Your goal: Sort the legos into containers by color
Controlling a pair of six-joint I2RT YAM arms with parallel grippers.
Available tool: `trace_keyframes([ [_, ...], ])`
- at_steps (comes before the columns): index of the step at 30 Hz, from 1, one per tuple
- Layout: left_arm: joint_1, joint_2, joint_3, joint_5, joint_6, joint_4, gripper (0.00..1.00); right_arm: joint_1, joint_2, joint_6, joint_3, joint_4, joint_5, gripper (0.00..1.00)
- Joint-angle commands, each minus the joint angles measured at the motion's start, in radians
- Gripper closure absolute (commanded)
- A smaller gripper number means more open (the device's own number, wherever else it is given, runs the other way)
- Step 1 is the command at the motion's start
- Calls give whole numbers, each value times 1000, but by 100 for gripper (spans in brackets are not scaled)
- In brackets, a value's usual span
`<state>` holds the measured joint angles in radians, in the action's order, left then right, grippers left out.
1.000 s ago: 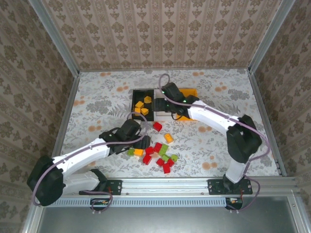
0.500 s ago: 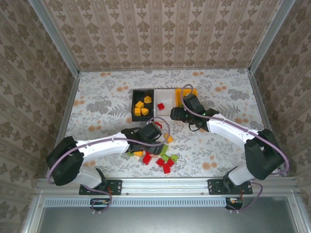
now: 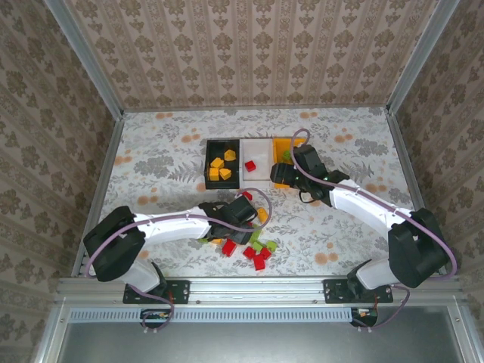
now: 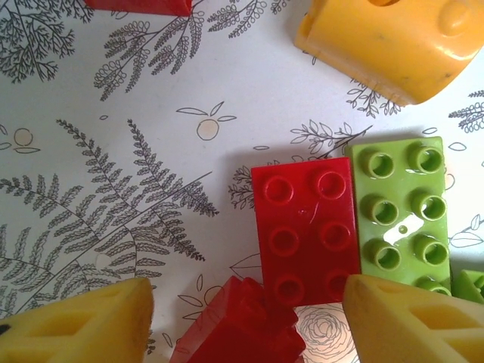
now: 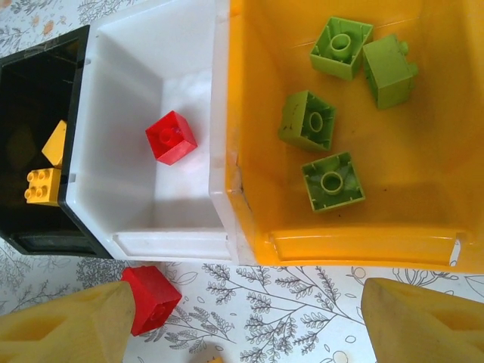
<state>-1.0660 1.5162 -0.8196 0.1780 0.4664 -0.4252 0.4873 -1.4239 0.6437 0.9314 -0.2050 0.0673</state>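
My left gripper (image 3: 240,219) hangs low over the loose legos near the table's front. It is open, and a tilted red brick (image 4: 238,325) lies between its fingers with a gap on each side. Just beyond lie a flat red brick (image 4: 306,227), a lime green brick (image 4: 401,212) and an orange-yellow piece (image 4: 393,41). My right gripper (image 5: 246,325) stands open and empty over bare table at the near side of the orange-yellow bin (image 5: 355,246), which holds several green bricks (image 5: 333,180). The white bin (image 5: 128,60) holds one red brick (image 5: 171,137). The black bin (image 3: 214,153) holds yellow bricks (image 5: 41,185).
A loose red brick (image 5: 151,297) lies on the table by my right gripper's left finger, in front of the white bin. More red bricks (image 3: 259,262) and green bricks (image 3: 257,246) are scattered near the front rail. The three bins stand side by side, touching.
My left gripper slid right over the pile and its jaws narrowed a little. My right gripper drew back from above the white bin to the orange-yellow bin's near side, uncovering the red brick.
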Motion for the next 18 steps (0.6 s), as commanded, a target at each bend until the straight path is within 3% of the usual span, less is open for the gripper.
trace_keyframes([
  [1,3,-10,3,47,1,-116,21,-7,52,14,-13,11,-17,19],
  [9,0,-160,-30,-13,-38,-150,16,-21,62,23,-26,24,-21,19],
  [18,28,-63,-23,-99,-87,-174,15,-23,86,25,-51,27,-21,19],
])
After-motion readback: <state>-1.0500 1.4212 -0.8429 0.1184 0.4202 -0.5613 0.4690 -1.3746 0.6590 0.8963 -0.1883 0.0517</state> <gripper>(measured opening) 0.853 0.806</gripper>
